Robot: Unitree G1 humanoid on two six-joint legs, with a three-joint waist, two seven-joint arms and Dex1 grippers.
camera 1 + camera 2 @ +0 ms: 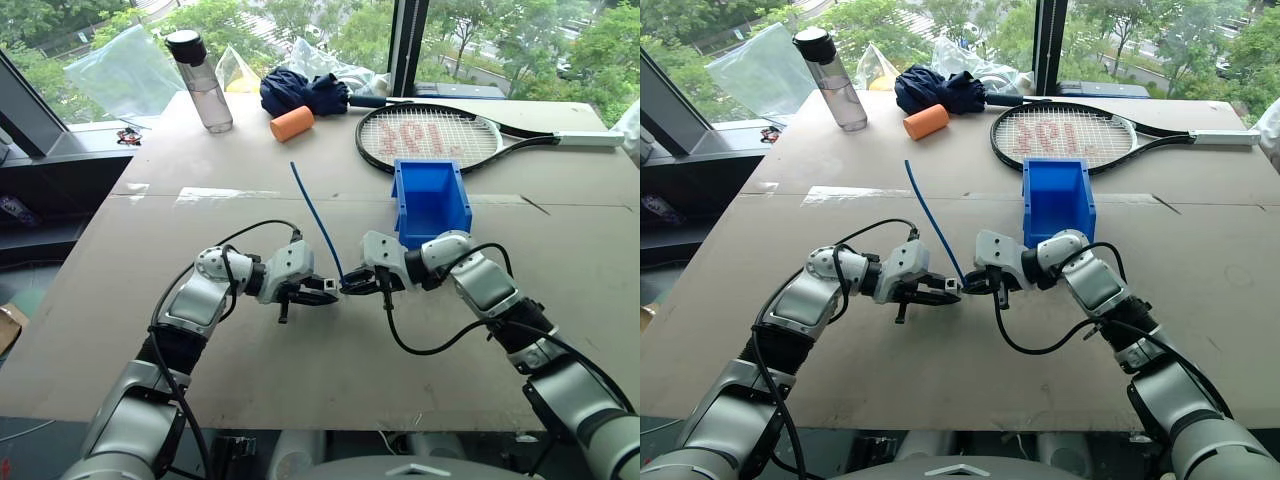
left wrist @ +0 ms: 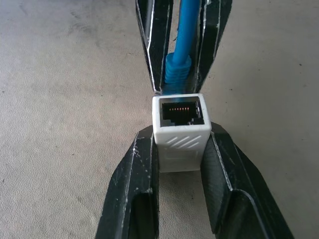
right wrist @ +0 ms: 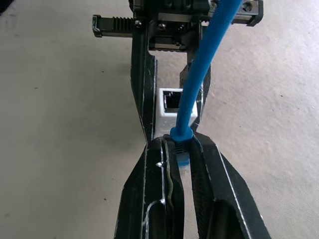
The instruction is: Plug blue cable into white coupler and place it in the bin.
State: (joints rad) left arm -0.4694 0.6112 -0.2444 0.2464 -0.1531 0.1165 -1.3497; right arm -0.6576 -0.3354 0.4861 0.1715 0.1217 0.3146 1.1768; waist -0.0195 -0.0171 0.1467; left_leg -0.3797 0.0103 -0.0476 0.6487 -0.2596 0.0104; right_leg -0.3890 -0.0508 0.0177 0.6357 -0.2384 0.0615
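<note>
My left gripper (image 1: 322,292) is shut on the white coupler (image 2: 180,130), holding it just above the table with one dark socket facing its wrist camera. My right gripper (image 1: 352,284) faces it, shut on the blue cable (image 1: 315,215) at the boot behind its plug (image 3: 180,144). The plug end sits right at the coupler (image 3: 172,102), whose near socket still shows as a dark opening. From the grip the cable rises up and away over the table. Behind my right wrist stands the blue bin (image 1: 431,200), open-topped, with nothing visible inside.
Behind the bin lies a tennis racket (image 1: 430,135). A water bottle (image 1: 205,82), an orange cylinder (image 1: 292,123), a dark-blue cloth (image 1: 300,90) and plastic bags (image 1: 120,65) line the table's far edge. Bare tabletop (image 1: 300,380) lies under both grippers.
</note>
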